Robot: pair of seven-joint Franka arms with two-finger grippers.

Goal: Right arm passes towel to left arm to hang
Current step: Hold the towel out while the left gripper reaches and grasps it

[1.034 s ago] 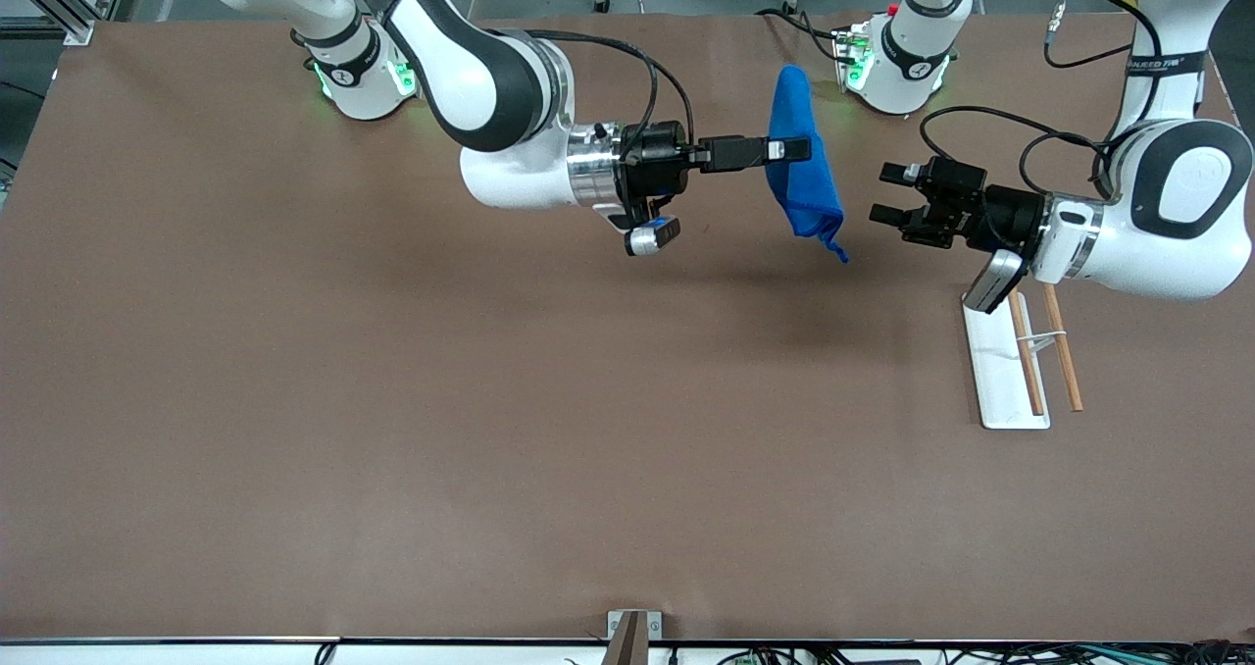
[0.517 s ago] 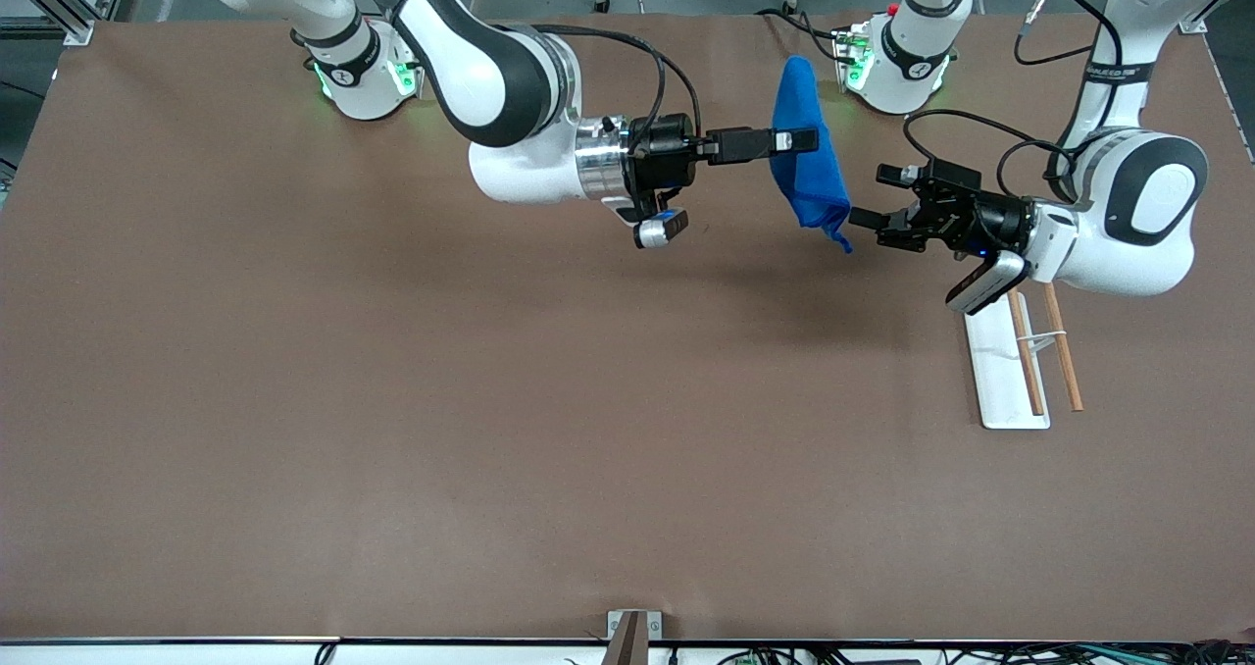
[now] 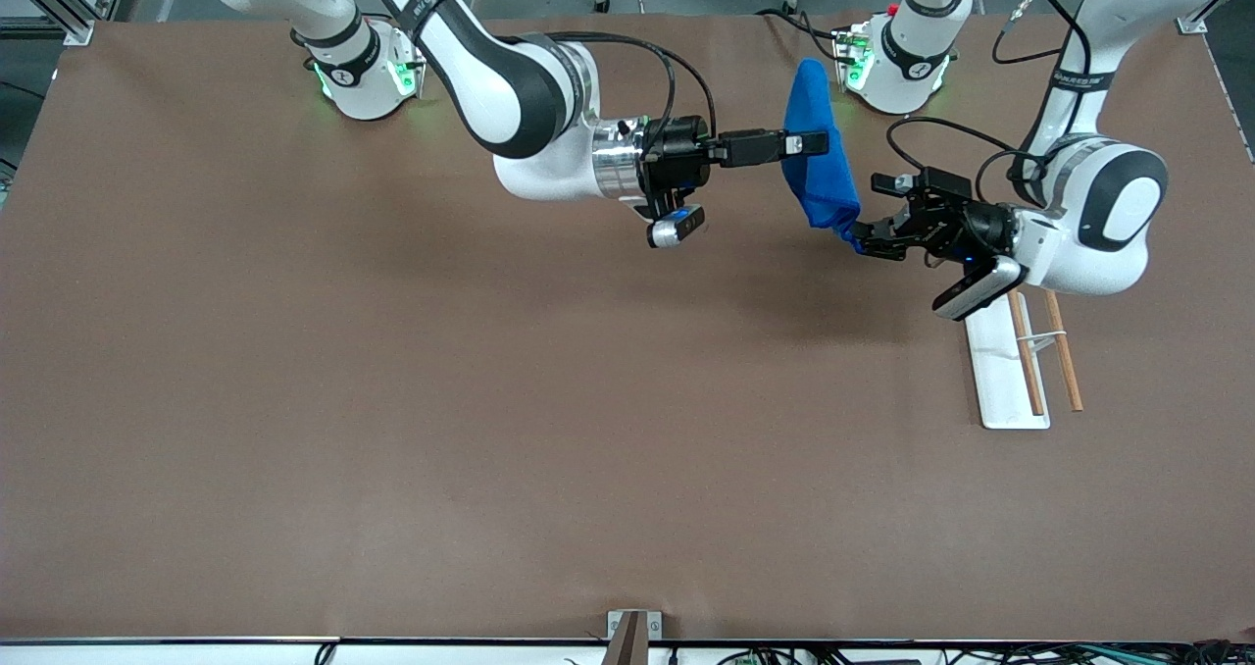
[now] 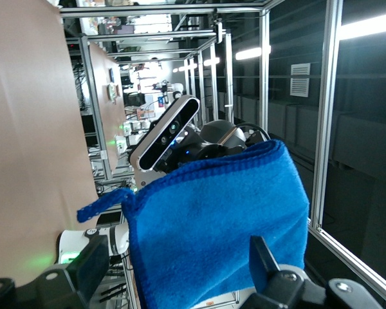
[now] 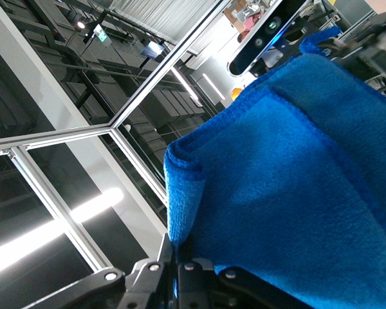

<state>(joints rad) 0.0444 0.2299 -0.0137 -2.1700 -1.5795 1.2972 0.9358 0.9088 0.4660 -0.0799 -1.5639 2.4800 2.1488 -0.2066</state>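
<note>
The blue towel (image 3: 822, 170) hangs folded in the air over the table near the left arm's base. My right gripper (image 3: 806, 142) is shut on the towel's upper part, reaching in sideways; in the right wrist view the cloth (image 5: 296, 180) rises from between its closed fingers (image 5: 183, 261). My left gripper (image 3: 871, 216) is open at the towel's lower corner. In the left wrist view the towel (image 4: 219, 219) fills the gap between the two spread fingers (image 4: 93, 270), and its small loop (image 4: 103, 205) sticks out at one corner.
A white flat stand (image 3: 1000, 381) with two wooden rods (image 3: 1064, 356) lies on the brown table (image 3: 490, 400) under the left arm's wrist. The arms' bases (image 3: 358, 72) stand along the table's edge farthest from the front camera.
My left gripper has moved in toward the towel and now straddles its lower corner. My right arm has carried the towel slightly toward the left arm's end.
</note>
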